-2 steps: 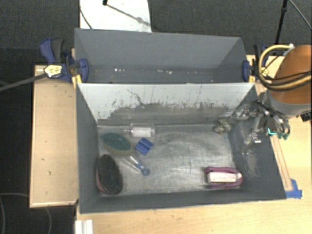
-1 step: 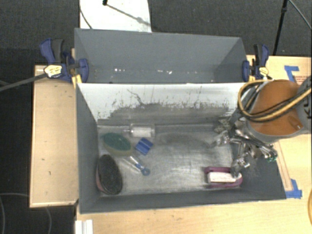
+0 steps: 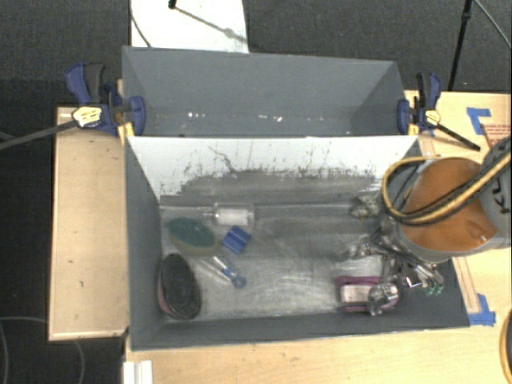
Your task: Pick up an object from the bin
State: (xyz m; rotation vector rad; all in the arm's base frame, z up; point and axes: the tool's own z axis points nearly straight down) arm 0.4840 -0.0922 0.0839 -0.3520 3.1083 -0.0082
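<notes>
Down at the near right corner of the bin (image 3: pixel 288 272), the gripper (image 3: pixel 384 293) sits low, touching a small purple and white object (image 3: pixel 352 290); whether it is parted or closed on that object cannot be told. The orange-covered wrist (image 3: pixel 444 214), ringed by looped cables, rises behind it. Well apart, on the bin's left side, lie a black oval thing (image 3: pixel 178 286), a teal oval piece (image 3: pixel 190 233), a blue block (image 3: pixel 235 240), a clear tube (image 3: pixel 230 214) and a small blue-tipped stick (image 3: pixel 227 274).
</notes>
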